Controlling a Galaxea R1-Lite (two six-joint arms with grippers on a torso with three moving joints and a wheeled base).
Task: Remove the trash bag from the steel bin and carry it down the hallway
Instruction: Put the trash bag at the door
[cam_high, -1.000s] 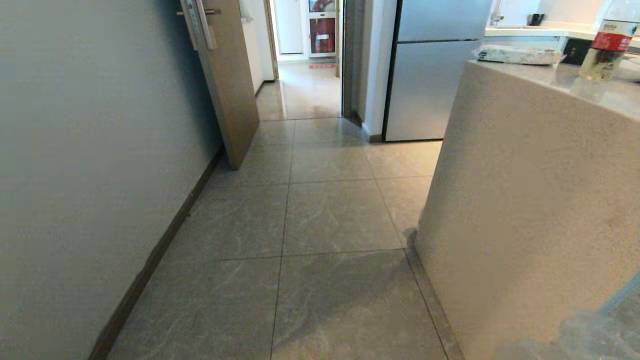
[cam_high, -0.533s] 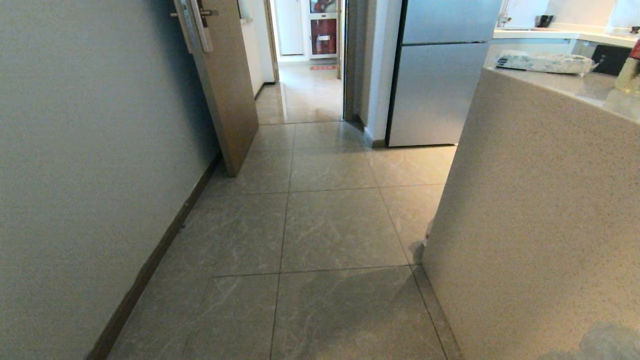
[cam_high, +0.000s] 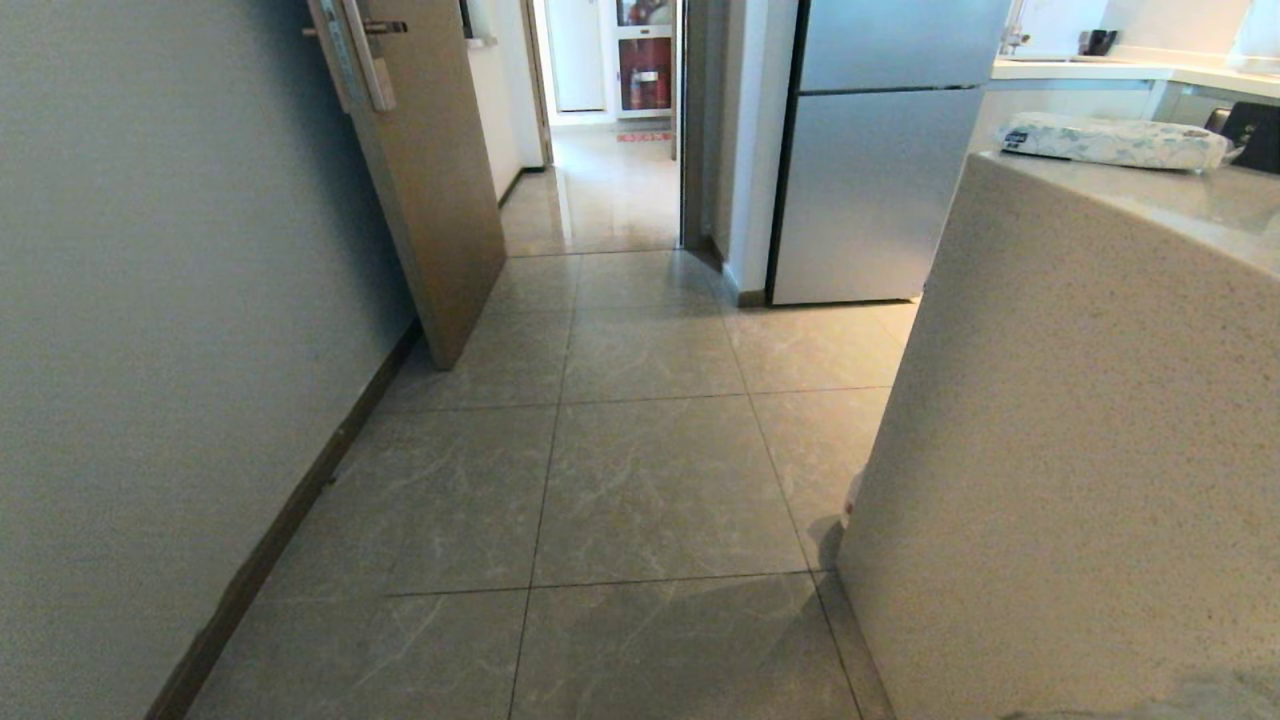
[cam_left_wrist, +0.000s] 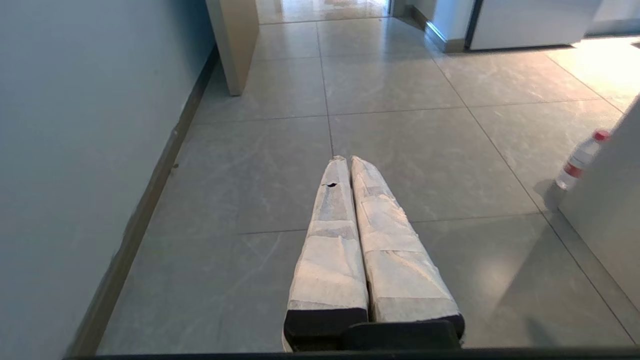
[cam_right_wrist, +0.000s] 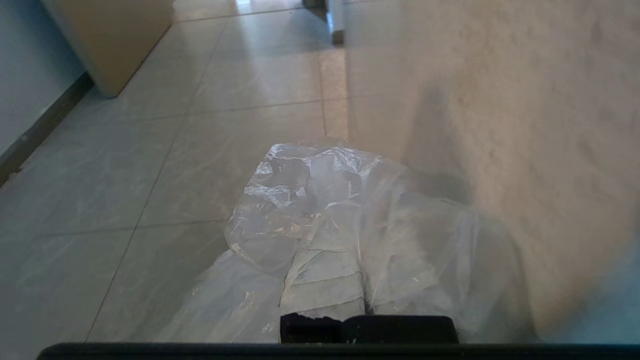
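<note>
Head view, against the frame a second back: whole scene shifted, so a camera move; red-labelled bottle on the counter (cam_high: 1100, 300) gone from sight, patterned packet (cam_high: 1115, 140) still on the countertop, open door (cam_high: 420, 190) further left, fridge (cam_high: 870, 170) ahead, hallway (cam_high: 610, 180) beyond the doorway; no arm in sight, only a faint blur of plastic at the lower right corner. Left wrist view: left gripper (cam_left_wrist: 348, 160) empty, padded fingers (cam_left_wrist: 330, 240) pressed together over the grey floor tiles (cam_left_wrist: 425, 150); off to one side of the jaws, a small red-capped bottle (cam_left_wrist: 580, 160) upright against the counter's foot. Right wrist view: right gripper (cam_right_wrist: 345, 240) clamped on the trash bag (cam_right_wrist: 305, 195), clear crinkled film bunched over and ahead of the jaws; contents not discernible; steel bin nowhere visible.
</note>
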